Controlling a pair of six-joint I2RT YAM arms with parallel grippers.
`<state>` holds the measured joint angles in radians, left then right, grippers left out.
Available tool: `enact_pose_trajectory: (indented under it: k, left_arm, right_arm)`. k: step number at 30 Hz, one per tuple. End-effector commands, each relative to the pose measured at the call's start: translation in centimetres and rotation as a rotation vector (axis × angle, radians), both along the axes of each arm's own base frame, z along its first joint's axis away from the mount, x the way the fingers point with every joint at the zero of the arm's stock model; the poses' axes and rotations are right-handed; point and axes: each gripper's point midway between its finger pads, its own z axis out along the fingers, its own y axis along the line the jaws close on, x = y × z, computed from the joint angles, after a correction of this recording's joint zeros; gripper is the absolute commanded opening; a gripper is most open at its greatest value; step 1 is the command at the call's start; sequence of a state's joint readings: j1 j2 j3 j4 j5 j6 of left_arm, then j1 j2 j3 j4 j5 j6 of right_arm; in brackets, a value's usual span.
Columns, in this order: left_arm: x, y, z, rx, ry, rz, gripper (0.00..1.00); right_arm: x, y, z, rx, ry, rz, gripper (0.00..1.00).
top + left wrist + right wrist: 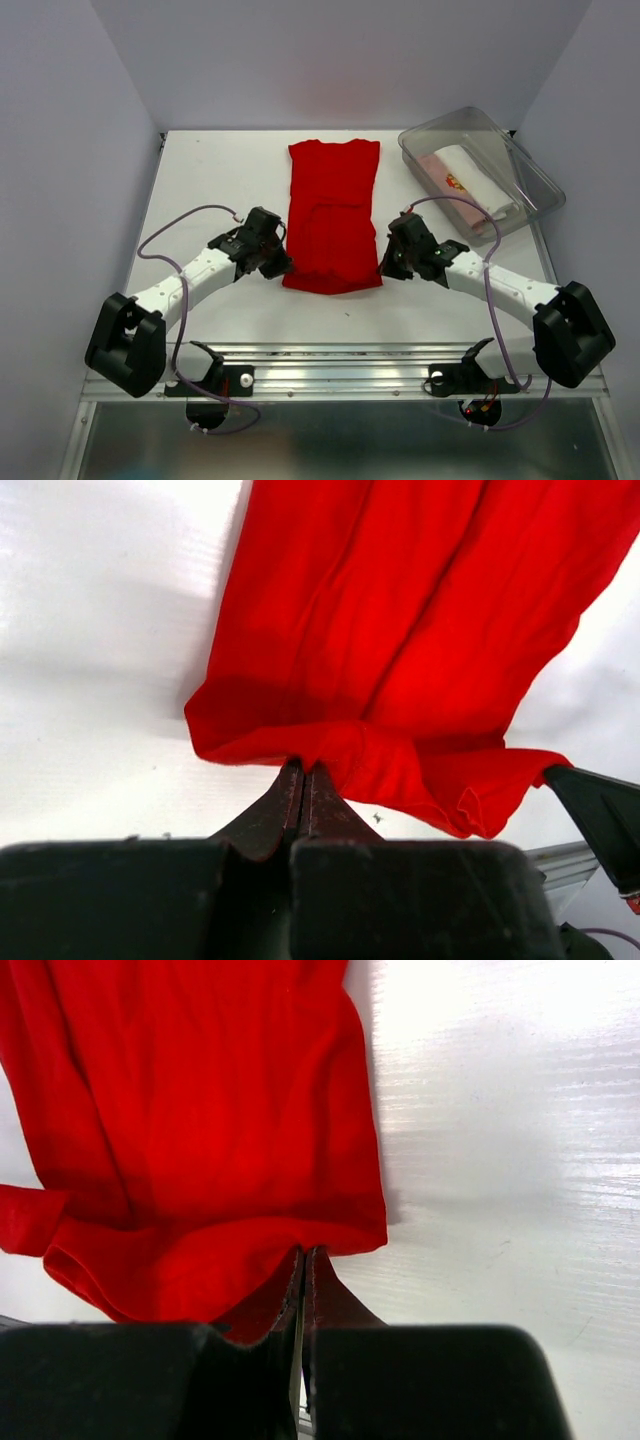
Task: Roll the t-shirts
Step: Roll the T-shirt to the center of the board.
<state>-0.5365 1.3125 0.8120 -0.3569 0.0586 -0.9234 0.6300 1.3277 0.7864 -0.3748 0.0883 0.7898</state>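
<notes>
Pinching hem of red t-shirt (333, 210) in left tool (272, 262) and right tool (388, 262), both pressed together, cloth flat on table (220, 180) ahead of both. Likely starting the roll; next, curl hem forward evenly, in step.

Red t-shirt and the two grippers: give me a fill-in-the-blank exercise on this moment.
The left gripper and the right gripper are both ____ on the red t-shirt, at its near edge.
The t-shirt lies on a ____ table.
The clear plastic tub stands on the ____ arm's side and holds pale folded shirts.
Missing words: shut; white; right.
</notes>
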Motion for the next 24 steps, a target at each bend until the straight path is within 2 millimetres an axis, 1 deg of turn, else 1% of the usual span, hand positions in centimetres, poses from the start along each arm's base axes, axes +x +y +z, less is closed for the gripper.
enact_pose_trajectory:
  k: [1,3,5,6,7,8,13,15,16,19,24]
  left_arm:
    - [-2.0,0.7,-0.2,-0.013,0.03,0.002,0.0]
    - [-2.8,1.0,-0.5,-0.019,0.044,0.002,0.0]
    - [-3.4,1.1,-0.3,-0.031,0.046,-0.002,0.0]
    - [-4.1,1.4,-0.9,-0.025,0.069,-0.004,0.0]
    - [-4.4,1.5,-1.0,-0.026,0.072,-0.009,0.0]
    - [-4.9,1.6,-1.4,-0.024,0.083,-0.017,0.0]
    - [-6.5,1.6,-2.6,-0.027,0.133,-0.067,0.0]
    - [-7.0,1.9,-3.1,-0.014,0.152,-0.068,0.0]
    - [-7.1,1.9,-3.1,-0.015,0.153,-0.066,0.0]
    - [-6.8,1.8,-2.7,-0.034,0.13,-0.052,0.0]
    - [-6.0,1.4,-2.1,-0.037,0.112,-0.049,0.0]
  right_arm:
    - [-0.6,0.6,0.9,0.033,-0.015,0.04,0.01]
    - [-0.8,0.7,1.1,0.05,-0.011,0.047,0.01]
    - [-1.3,0.7,1.0,0.06,0.0,0.051,0.01]
    - [-1.5,0.7,1.1,0.067,0.001,0.05,0.01]
    - [-1.8,0.7,1.2,0.074,0.007,0.056,0.01]
    - [-2.0,0.5,0.8,0.069,0.014,0.053,0.01]
    - [-4.0,1.4,0.2,0.139,0.073,0.113,0.01]
    - [-4.4,1.4,-0.1,0.151,0.086,0.106,0.01]
    - [-4.7,1.6,-0.2,0.152,0.092,0.116,0.01]
    - [-4.8,1.5,-0.1,0.158,0.089,0.106,0.01]
    - [-4.2,1.2,0.2,0.14,0.065,0.082,0.01]
